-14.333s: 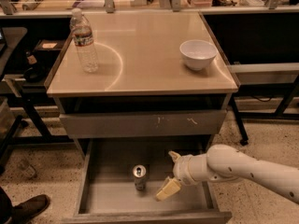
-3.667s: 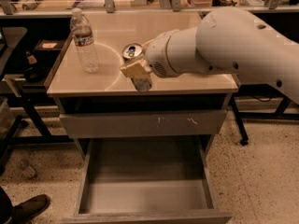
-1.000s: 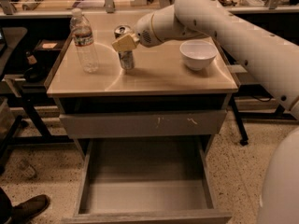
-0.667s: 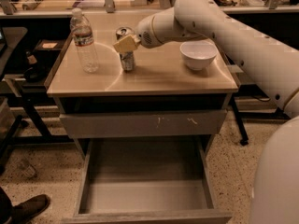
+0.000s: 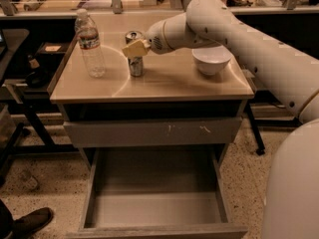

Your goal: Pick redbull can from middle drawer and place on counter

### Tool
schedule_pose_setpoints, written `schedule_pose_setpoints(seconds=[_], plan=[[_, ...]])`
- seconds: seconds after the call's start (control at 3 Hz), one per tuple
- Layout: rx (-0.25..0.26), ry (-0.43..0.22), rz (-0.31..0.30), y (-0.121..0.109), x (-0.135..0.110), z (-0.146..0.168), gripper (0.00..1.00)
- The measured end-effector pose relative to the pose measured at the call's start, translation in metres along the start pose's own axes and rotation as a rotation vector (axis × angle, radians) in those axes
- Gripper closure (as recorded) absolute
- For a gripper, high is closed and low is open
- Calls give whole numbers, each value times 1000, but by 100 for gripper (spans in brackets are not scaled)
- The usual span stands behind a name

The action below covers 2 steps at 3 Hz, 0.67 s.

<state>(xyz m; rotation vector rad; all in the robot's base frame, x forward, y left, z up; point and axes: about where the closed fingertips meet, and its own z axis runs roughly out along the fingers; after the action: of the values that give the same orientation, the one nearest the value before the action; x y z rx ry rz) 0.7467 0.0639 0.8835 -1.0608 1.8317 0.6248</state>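
The redbull can stands upright on the beige counter, left of middle, between the water bottle and the bowl. My gripper reaches in from the right and is shut around the can's upper half, with one tan finger across its front. The can's base rests on the counter. The middle drawer is pulled out at the bottom, and nothing lies on its grey floor.
A clear water bottle stands on the counter left of the can. A white bowl sits to the right under my arm. A closed drawer front with scratch marks is above the open drawer. A shoe shows bottom left.
Earlier the can was lifted out of the drawer and carried up to the counter. Over the last second the gripper and can have hardly moved.
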Motion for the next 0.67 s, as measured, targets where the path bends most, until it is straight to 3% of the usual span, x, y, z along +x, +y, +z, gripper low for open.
schedule_pose_setpoints(seconds=[0.67], plan=[[0, 0, 0, 0, 0, 0, 58]])
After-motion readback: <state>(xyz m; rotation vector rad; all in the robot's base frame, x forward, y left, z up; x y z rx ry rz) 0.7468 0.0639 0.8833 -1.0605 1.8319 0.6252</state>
